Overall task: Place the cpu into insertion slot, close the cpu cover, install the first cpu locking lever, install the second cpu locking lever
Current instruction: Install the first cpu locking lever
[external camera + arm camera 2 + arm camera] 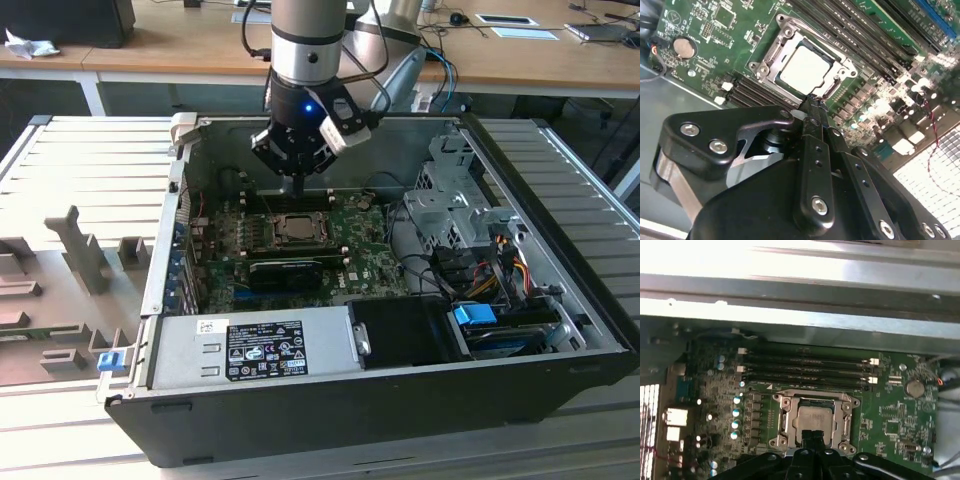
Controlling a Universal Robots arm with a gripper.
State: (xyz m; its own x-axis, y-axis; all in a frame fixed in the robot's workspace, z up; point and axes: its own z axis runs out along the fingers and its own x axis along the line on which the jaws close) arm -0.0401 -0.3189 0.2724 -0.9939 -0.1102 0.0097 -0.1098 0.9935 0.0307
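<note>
The cpu (297, 229) (805, 67) (815, 419) lies flat in its socket on the green motherboard, its dull silver top facing up. The cpu cover (761, 66) (784, 416) is a silver frame lying down around it. My gripper (297, 186) (812, 101) (813, 436) hangs a little above the socket, at the edge nearer the case's back wall. Its two black fingers are pressed together with nothing between them. In both wrist views the fingertips overlap the socket's near edge and hide part of the frame there.
Black memory slots (807, 374) run beside the socket, and a coin battery (683, 48) sits on the board. The open computer case holds a power supply (255, 345), a drive cage (455, 205) and cables (490, 265) at the exterior view's right. The case's metal back wall (800, 305) rises close behind.
</note>
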